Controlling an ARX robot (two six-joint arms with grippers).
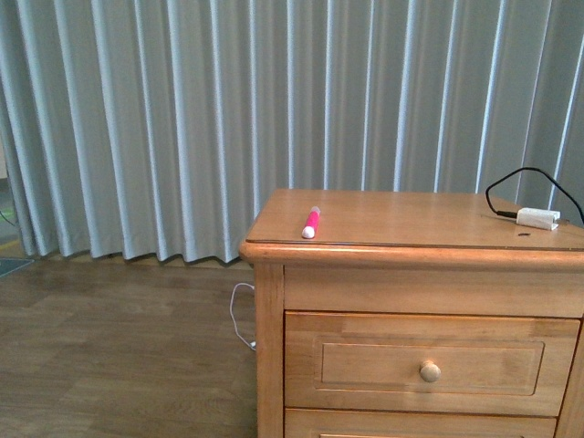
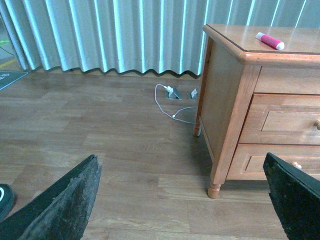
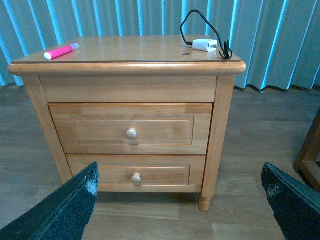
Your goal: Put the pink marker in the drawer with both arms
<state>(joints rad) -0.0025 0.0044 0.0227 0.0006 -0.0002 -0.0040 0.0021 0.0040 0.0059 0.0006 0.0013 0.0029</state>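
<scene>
The pink marker (image 1: 311,222) lies on top of the wooden cabinet near its front left corner; it also shows in the left wrist view (image 2: 270,41) and the right wrist view (image 3: 61,51). The upper drawer (image 1: 429,362) (image 3: 131,128) is closed, with one round knob (image 3: 131,133). My left gripper (image 2: 182,192) is open, low over the floor, left of the cabinet. My right gripper (image 3: 180,200) is open, in front of the cabinet and well back from it, holding nothing. Neither arm shows in the front view.
A white plug block (image 1: 537,218) with a black cable sits at the cabinet top's back right. The lower drawer (image 3: 136,174) is closed. A white cable (image 2: 167,102) and wall sockets lie on the wooden floor by the curtain. Another piece of furniture's leg (image 3: 309,150) stands right of the cabinet.
</scene>
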